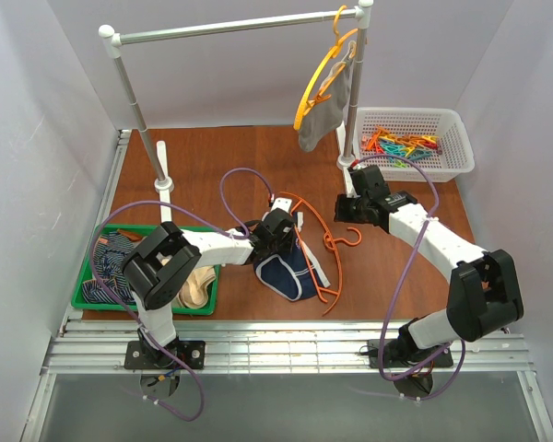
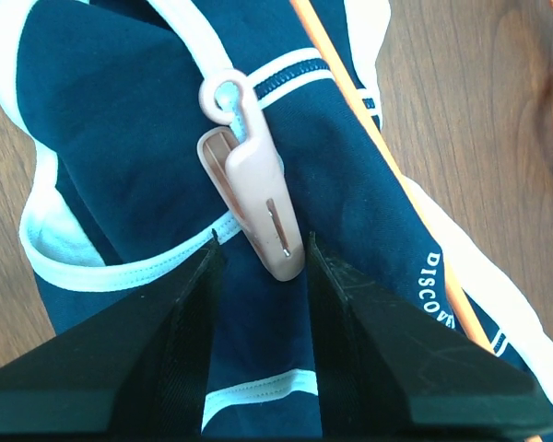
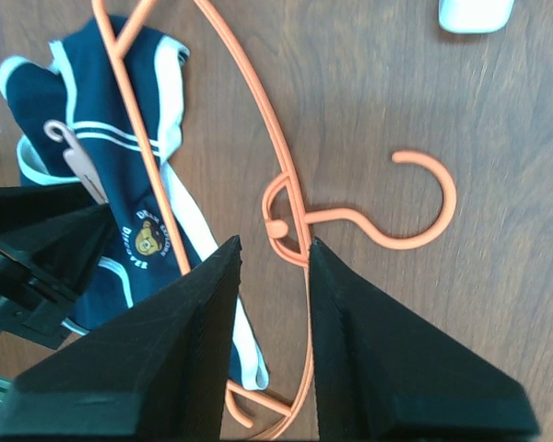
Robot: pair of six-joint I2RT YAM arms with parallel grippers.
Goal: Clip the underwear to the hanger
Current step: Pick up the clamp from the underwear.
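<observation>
table [image 1: 212,166]: brown wood | underwear [image 1: 278,274]: flat, near centre, hanger arm lying across it | hanger [image 3: 300,219]: hook pointing right | my left gripper [image 2: 261,241]: jaws apart, astride pink clip [image 2: 253,198] on underwear | my right gripper [image 3: 275,241]: slightly apart, empty, above hanger

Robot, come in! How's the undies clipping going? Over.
Left gripper open, straddling end of pink clothespin. Right gripper open above hanger neck, empty. Navy underwear under hanger bar. Nothing blocking.
</observation>
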